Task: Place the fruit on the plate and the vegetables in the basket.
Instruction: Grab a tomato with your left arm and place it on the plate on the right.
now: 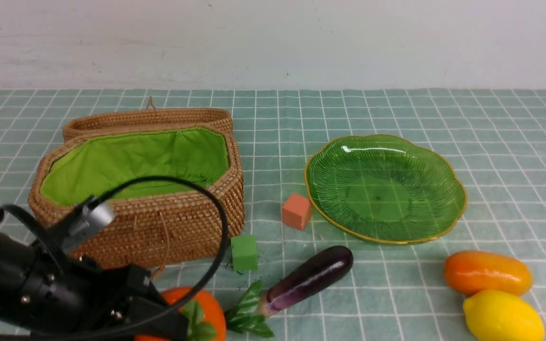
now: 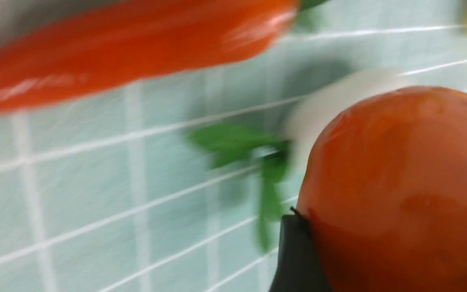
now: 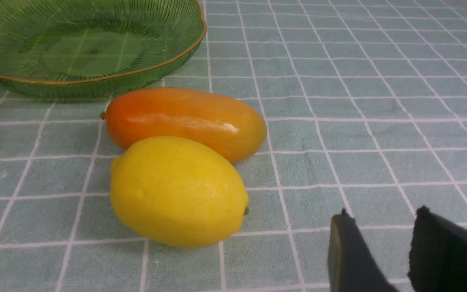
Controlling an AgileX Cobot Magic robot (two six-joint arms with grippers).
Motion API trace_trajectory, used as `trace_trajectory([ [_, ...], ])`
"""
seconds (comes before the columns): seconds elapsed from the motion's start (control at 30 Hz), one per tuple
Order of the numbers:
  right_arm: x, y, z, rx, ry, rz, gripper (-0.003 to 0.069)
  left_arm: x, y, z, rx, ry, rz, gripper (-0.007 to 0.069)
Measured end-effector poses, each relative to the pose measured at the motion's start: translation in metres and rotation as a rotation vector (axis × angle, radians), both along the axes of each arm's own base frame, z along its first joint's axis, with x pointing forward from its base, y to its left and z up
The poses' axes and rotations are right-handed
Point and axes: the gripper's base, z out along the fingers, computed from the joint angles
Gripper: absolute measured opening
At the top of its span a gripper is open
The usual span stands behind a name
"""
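My left gripper (image 1: 174,321) is low at the front left, shut on the round orange persimmon (image 1: 205,307). In the left wrist view the persimmon (image 2: 399,182) fills the space between the jaws, with one black finger (image 2: 294,259) pressed against it. Beyond it lie a red-orange carrot (image 2: 128,52) and a blurred white vegetable (image 2: 339,103). The purple eggplant (image 1: 311,278) lies in front of the green plate (image 1: 448,222). The mango (image 3: 185,121) and lemon (image 3: 178,190) lie together near my open, empty right gripper (image 3: 381,213). The wicker basket (image 1: 159,227) stands open.
A green cube (image 1: 243,252) sits by the basket's front corner and a salmon cube (image 1: 296,211) by the plate's near left rim. The basket's lid (image 1: 150,118) hangs open behind it. A black cable (image 1: 216,208) loops over the left arm in front of the basket.
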Motion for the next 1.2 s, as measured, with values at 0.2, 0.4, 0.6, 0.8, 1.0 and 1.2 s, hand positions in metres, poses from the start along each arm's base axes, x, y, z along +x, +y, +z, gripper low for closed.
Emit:
trace_trajectory([
  [0.2, 0.0, 0.0, 0.0, 0.0, 0.0, 0.0, 0.0242, 0.024, -0.006, 0.06, -0.091, -0.176, 0.028, 0.0441],
  [0.4, 0.0, 0.0, 0.0, 0.0, 0.0, 0.0, 0.0242, 0.063, -0.031, 0.101, -0.147, -0.285, -0.042, 0.0441],
  [0.6, 0.0, 0.0, 0.0, 0.0, 0.0, 0.0, 0.0242, 0.11, -0.1, 0.102, -0.151, -0.306, -0.229, 0.0441],
  [0.8, 0.0, 0.0, 0.0, 0.0, 0.0, 0.0, 0.0242, 0.165, -0.178, 0.072, -0.171, -0.315, -0.354, 0.0441],
  [1.0, 0.0, 0.0, 0.0, 0.0, 0.0, 0.0, 0.0242, 0.209, -0.229, 0.008, -0.172, -0.256, -0.34, 0.0441],
  [1.2, 0.0, 0.0, 0.0, 0.0, 0.0, 0.0, 0.0242, 0.237, -0.238, -0.024, -0.177, -0.229, -0.164, 0.0441],
])
